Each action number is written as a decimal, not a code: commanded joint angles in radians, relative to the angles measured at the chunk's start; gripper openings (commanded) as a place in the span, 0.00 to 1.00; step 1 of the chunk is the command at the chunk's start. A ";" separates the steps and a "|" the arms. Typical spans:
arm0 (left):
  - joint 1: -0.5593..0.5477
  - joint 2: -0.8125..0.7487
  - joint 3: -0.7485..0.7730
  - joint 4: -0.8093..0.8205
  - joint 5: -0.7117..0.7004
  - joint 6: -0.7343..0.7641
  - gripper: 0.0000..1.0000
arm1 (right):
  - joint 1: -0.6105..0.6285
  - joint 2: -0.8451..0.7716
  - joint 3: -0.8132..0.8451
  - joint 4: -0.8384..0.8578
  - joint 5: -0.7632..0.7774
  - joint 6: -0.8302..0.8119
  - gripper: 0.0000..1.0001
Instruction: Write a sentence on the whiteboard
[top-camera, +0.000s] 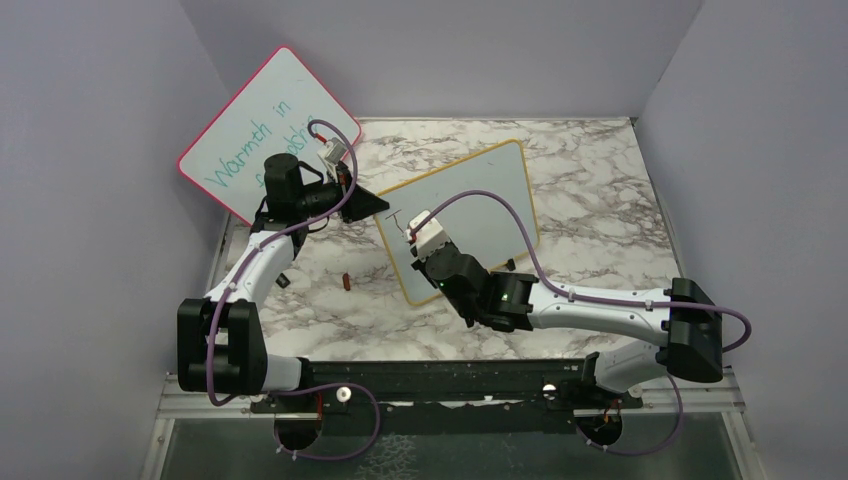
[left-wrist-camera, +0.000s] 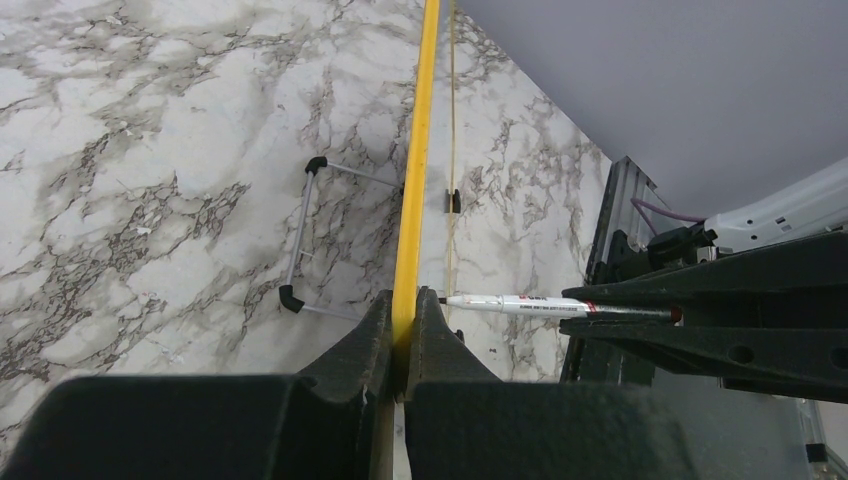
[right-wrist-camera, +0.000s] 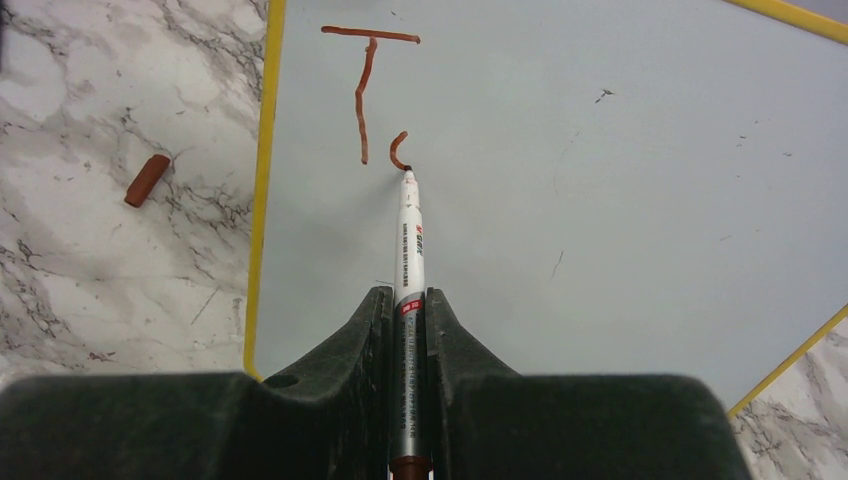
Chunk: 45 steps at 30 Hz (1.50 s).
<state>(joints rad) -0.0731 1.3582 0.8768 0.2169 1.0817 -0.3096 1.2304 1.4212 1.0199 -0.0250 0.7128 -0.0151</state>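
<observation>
Two marks make up the sentence (right-wrist-camera: 362, 100) at this point: a red-brown capital "T" and, just right of its foot, a short curved stroke. They sit near the left corner of the whiteboard (top-camera: 480, 200), which stands around the middle of the table (top-camera: 600, 180), skewed so that none of its yellow edges runs parallel to the table's edges.

The right gripper (right-wrist-camera: 405, 300) is clamped on a marker (right-wrist-camera: 408, 230), barrel gripped between both fingers, the tip touching the board at the lower end of the curved stroke. The left gripper (left-wrist-camera: 403, 310) is pinched closed on the board's yellow frame at its left corner, one finger on each face. In the left wrist view the board appears edge-on, with a wire stand (left-wrist-camera: 300, 240) with black tips on one side.

A red-brown marker cap (top-camera: 346, 282) lies on the marble, just left of the board and toward the table's near edge. A pink-framed board (top-camera: 290, 90) with teal writing leans at the far left corner.
</observation>
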 joint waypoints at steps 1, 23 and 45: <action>-0.004 0.025 -0.004 -0.044 -0.006 0.067 0.00 | -0.014 -0.014 0.006 -0.027 0.066 0.012 0.01; -0.005 0.024 -0.004 -0.044 0.001 0.069 0.00 | -0.036 0.003 0.019 0.087 0.069 -0.033 0.01; -0.005 0.024 -0.002 -0.044 0.001 0.069 0.00 | -0.039 0.020 0.040 0.116 -0.033 -0.074 0.00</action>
<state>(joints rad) -0.0731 1.3594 0.8768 0.2192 1.0824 -0.3099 1.2018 1.4288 1.0409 0.0631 0.7353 -0.0814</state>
